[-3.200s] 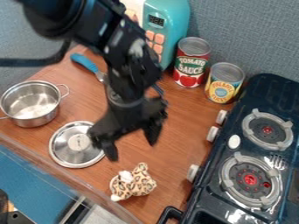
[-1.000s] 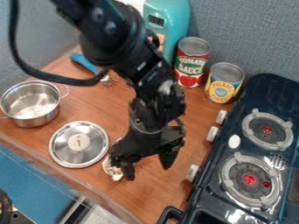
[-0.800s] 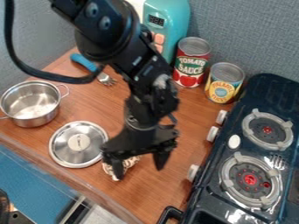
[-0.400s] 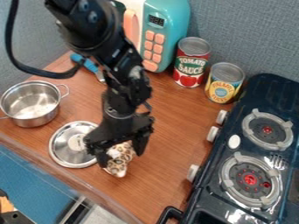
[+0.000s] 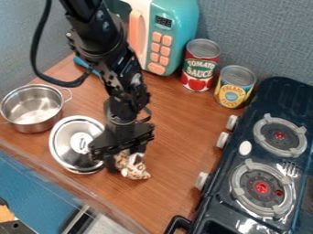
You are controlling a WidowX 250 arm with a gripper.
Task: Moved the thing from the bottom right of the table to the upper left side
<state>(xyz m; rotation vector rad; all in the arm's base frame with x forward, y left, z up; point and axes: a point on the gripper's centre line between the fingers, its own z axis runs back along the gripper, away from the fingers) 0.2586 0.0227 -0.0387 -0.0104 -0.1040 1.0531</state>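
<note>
Tan spotted plush toy [image 5: 136,172] grasped by black two-fingered hand [image 5: 126,161]; placement at upper left of brown wooden tabletop [image 5: 179,132] outstanding.

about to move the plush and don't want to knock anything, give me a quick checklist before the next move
1. End effector at the leopard-print plush toy: ok
2. Firm grip on the toy: cannot tell
3. Metal lid lying flat: not ok, it looks tilted
4. Lid free of contact with the end effector: cannot tell, they overlap in view
5. Saucepan upright: ok
6. Tomato sauce can and pineapple can upright, apart from the end effector: ok
</note>
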